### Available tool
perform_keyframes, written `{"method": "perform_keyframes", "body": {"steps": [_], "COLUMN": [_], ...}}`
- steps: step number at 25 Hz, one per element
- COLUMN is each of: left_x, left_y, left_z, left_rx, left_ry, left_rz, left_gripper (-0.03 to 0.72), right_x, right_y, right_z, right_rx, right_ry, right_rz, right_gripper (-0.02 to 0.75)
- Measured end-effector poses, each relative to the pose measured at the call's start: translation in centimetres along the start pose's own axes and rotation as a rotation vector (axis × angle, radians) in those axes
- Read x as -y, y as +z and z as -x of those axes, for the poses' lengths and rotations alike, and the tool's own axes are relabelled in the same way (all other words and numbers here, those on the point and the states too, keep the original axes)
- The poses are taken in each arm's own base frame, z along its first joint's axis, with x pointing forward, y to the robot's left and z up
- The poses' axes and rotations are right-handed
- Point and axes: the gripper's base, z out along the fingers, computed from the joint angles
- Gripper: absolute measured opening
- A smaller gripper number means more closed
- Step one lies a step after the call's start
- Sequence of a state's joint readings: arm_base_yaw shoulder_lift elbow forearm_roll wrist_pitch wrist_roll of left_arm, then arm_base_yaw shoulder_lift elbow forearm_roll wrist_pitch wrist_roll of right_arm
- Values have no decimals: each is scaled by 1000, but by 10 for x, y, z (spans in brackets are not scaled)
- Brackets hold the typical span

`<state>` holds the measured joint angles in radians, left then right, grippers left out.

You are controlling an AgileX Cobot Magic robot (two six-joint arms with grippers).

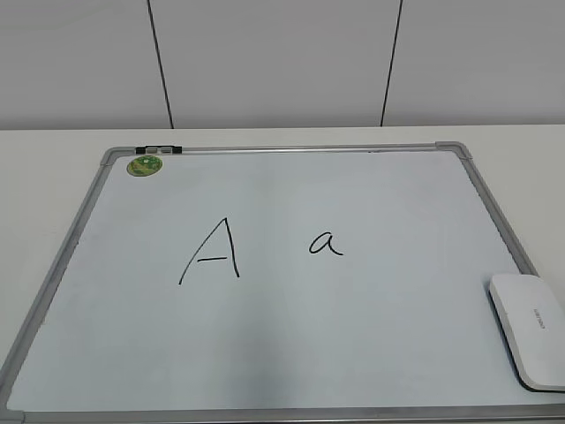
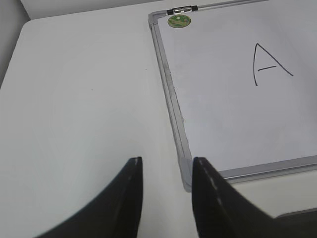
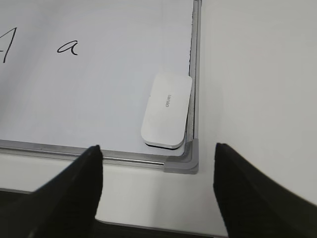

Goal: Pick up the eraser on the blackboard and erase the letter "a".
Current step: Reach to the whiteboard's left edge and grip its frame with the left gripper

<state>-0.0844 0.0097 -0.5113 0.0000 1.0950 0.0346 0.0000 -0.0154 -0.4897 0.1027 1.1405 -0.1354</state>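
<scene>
White eraser (image 3: 166,110) unlifted at board (image 1: 79,234) corner, "a" (image 1: 325,243) intact; right gripper (image 3: 157,171) spread wide, left gripper (image 2: 166,173) narrowly parted, both empty.

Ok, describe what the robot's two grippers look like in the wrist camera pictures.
Only the fingers show. The left gripper has two matte black fingers that broaden toward the camera and taper to narrow, blunt tips, with faint pale specks along their inner edges. The right gripper has the same matte black, wedge-shaped fingers. No cables, labels or arm links appear, and the exterior view shows neither arm.
</scene>
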Motion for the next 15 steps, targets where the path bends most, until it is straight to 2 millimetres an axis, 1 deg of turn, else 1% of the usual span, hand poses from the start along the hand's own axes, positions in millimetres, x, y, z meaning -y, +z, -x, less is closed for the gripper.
{"method": "perform_keyframes", "body": {"steps": [12, 14, 15], "left_x": [0, -1, -1], "left_y": [2, 6, 8], "left_z": [1, 9, 16], "left_rx": [-19, -43, -58], "left_ry": [0, 3, 3], "left_rz": [-1, 3, 4], "left_gripper": [243, 243, 243], "right_x": [0, 0, 0], "right_y": [0, 0, 0], "right_z": [0, 0, 0], "right_rx": [0, 0, 0], "right_ry": [0, 0, 0], "right_rz": [0, 0, 0], "right_gripper": [519, 519, 519]}}
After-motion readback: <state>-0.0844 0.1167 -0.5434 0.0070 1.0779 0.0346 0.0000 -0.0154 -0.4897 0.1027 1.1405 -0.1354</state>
